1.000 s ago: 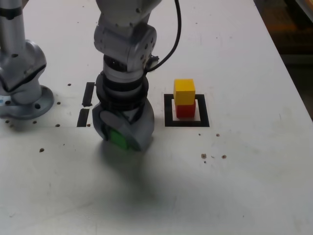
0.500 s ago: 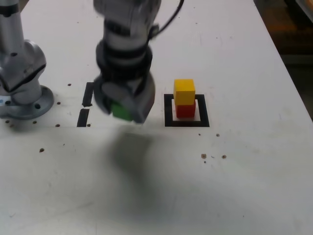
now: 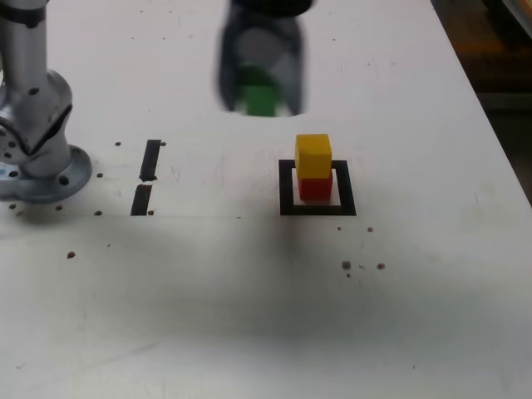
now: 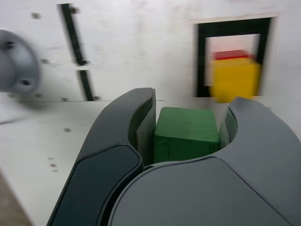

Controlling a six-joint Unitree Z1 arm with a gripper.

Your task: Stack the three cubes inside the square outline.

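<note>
The grey two-fingered gripper [image 4: 187,131], raised above the white tabletop [image 3: 199,307], is clamped on a solid green cube [image 4: 186,134]. A solid yellow cube [image 3: 313,156] rests on a solid red cube [image 3: 315,188], which stands within a thick black square outline [image 3: 287,209]. Two short black strips [image 3: 150,160] lie toward the exterior view's left.

Green cube [image 4: 186,134], yellow cube [image 3: 313,156], red cube [image 3: 315,189], black-bordered square outline [image 3: 287,199] with white middle.

Exterior view: off the arm, facing obliquely down across the tabletop [image 3: 191,274]. Wrist view: close behind the fingers [image 4: 188,136]. Shared: square outline [image 3: 287,187].
</note>
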